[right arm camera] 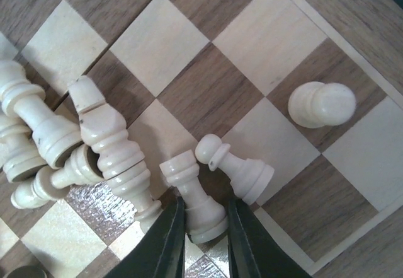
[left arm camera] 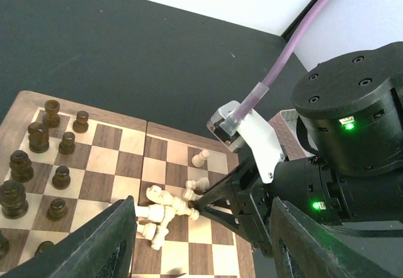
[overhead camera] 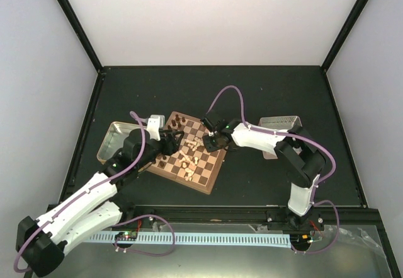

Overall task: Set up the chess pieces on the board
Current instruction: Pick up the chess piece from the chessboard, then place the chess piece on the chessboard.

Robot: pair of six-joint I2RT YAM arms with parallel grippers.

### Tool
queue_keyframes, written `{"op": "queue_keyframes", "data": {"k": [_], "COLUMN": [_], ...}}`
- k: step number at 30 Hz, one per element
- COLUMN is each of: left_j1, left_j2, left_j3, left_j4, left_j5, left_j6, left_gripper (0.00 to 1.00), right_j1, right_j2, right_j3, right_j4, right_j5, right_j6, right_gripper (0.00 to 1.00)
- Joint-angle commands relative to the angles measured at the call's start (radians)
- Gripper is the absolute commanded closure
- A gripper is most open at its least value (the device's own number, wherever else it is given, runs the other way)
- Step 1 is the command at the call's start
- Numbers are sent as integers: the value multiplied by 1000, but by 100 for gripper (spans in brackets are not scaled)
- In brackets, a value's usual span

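Note:
The board (overhead camera: pixel 203 187) lies between the two arms. Several cream chess pieces lie toppled in a pile (left arm camera: pixel 157 214) near its middle. My right gripper (right arm camera: pixel 206 207) is down at that pile, shut on the base of a cream rook (right arm camera: pixel 189 190) that lies tilted between its fingers. A fallen pawn (right arm camera: pixel 238 166) touches the rook's top, a king (right arm camera: pixel 107 140) lies just left of it, and one pawn (right arm camera: pixel 321 104) stands apart near the rim. My left gripper (left arm camera: pixel 208 253) hovers open over the board's left half (overhead camera: pixel 169 140), holding nothing.
Dark brown chessmen (left arm camera: pixel 38 136) stand in rows on the board's far-left side. A gold tin tray (overhead camera: pixel 113 140) sits left of the board and a pinkish-grey tray (overhead camera: pixel 280 123) sits right of it, behind the right arm. The right arm's purple cable (overhead camera: pixel 236 98) arcs over the board.

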Motion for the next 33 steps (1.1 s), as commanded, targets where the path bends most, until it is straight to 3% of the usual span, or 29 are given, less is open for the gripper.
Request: {"op": "queue_keyframes", "data": {"k": [1,11,22,26,33], "left_j1": [8,9,17,18,18], "left_j2": [17,83,188,228,275], "left_j3": [-8,-10,12,10,-2], "left_j4": [48,98,208,242,325], "left_j5": [51,158,392,433,489], "left_j6": [-40,-196,-304,-329,-353], "left_gripper": [40,38,34,39,57], "right_j1": [16,16,16,16,16], "right_j2": [27,-229,-470,-526,-549], "right_j3": [-4,-208,-406,-448,-474], "right_j4": [-48,215,523,617,675], "right_j5": [24,-27,-313,-371,-422], "right_j6": [-20,-60,-101,-81,-58], "right_gripper": [87,91,91,91,91]}}
